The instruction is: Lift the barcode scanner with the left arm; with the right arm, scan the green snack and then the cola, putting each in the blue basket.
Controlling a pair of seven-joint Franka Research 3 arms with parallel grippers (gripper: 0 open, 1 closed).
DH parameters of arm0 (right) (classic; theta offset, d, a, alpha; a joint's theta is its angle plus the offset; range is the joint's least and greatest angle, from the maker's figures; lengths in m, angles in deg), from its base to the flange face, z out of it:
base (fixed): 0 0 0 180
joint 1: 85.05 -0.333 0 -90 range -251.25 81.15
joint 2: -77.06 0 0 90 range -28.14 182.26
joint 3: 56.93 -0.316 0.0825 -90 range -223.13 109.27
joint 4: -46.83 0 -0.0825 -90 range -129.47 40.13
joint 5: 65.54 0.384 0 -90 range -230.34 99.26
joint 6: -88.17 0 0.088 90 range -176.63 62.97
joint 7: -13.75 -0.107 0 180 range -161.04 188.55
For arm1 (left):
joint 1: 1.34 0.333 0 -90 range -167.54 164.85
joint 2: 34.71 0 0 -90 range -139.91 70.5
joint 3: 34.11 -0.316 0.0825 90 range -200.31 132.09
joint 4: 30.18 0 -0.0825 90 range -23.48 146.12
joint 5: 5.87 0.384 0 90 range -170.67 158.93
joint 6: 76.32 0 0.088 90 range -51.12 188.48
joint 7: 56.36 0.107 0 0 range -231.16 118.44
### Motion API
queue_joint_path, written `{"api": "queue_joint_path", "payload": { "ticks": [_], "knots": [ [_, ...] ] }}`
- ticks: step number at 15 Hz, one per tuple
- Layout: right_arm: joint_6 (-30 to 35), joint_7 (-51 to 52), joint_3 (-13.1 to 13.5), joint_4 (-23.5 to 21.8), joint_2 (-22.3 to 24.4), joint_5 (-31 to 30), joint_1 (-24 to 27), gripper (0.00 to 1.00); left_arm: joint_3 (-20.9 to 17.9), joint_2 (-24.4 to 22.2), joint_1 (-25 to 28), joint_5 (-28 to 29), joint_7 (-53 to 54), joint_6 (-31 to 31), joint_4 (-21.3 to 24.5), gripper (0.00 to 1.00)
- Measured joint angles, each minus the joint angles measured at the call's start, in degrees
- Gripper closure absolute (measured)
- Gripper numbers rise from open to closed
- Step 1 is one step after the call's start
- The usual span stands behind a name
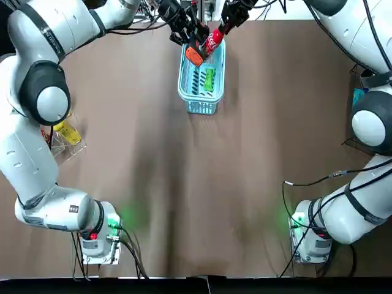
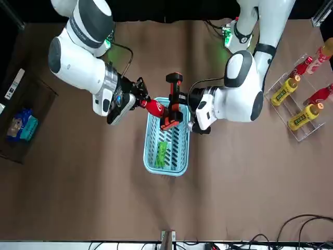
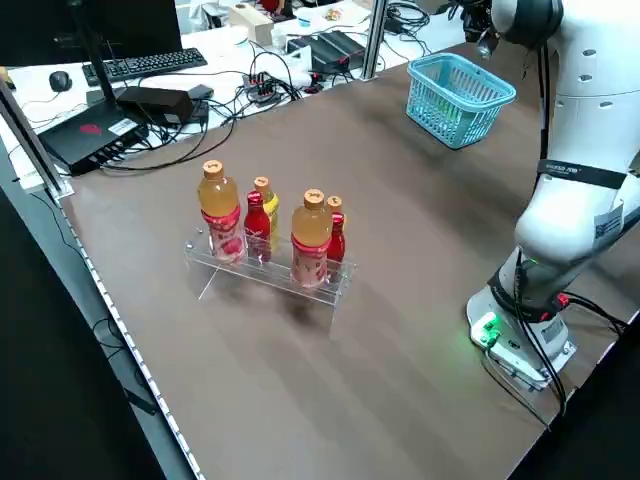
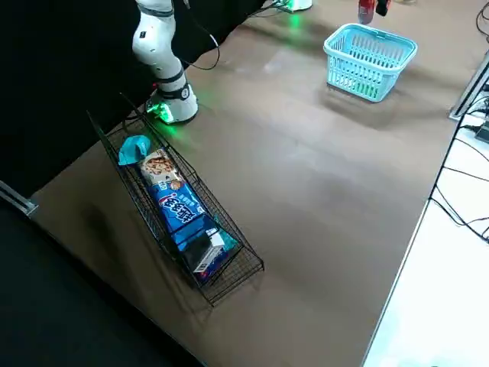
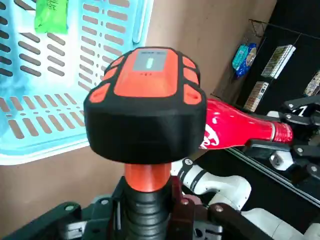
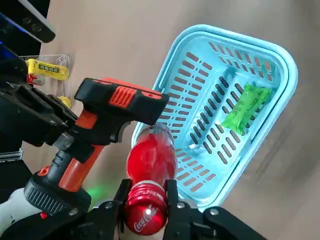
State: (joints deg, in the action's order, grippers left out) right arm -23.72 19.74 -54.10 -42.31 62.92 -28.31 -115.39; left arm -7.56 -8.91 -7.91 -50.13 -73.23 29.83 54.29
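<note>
Cola scan in hand: above the blue basket [image 6: 280, 55], the left gripper [image 5: 147, 205] clasped the barcode scanner [image 5: 145, 100] and the right gripper [image 6: 145, 207] clasped the cola [image 6: 151, 157]. With the green snack [image 6: 245, 107] already inside, the next move likely called for lowering the cola in.

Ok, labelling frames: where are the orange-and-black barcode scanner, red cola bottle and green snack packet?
orange-and-black barcode scanner [image 5: 145, 95]: left wrist view, head's top face.
red cola bottle [image 6: 151, 159]: right wrist view, bottle body.
green snack packet [image 2: 163, 154]: front view, wrapper's middle.

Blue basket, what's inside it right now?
In the blue basket lies the green snack. The cola in the right gripper and the barcode scanner in the left gripper hang above, hiding one end of it.
</note>
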Motion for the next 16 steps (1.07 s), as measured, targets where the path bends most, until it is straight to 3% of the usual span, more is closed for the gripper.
{"api": "queue_joint_path", "payload": {
  "ticks": [3, 10, 13, 16],
  "knots": [
    [-0.01, -0.72, 0.03, -0.19, -0.84, -0.03, 0.0, 0.67, 0.0, 0.0, 0.19, 0.0, -0.05, -1.17, -0.01, 0.63],
    [-5.14, -3.63, 0.02, -0.39, -9.67, -0.03, -0.79, 0.67, -0.74, -0.09, 1.1, 1.23, -3.63, -1.38, -0.2, 0.63],
    [-7.43, -8.04, 0.03, -0.3, -11.3, -1.71, -2.42, 0.67, -2.04, -0.11, 3.35, 8.57, -6.62, -1.56, -0.33, 0.63],
    [-7.49, -13.61, 0.03, 0.14, -13.03, -7.42, -3.93, 0.67, -3.38, -0.08, 4.41, 19.79, -10.53, -1.82, -0.29, 0.63]
  ]
}}
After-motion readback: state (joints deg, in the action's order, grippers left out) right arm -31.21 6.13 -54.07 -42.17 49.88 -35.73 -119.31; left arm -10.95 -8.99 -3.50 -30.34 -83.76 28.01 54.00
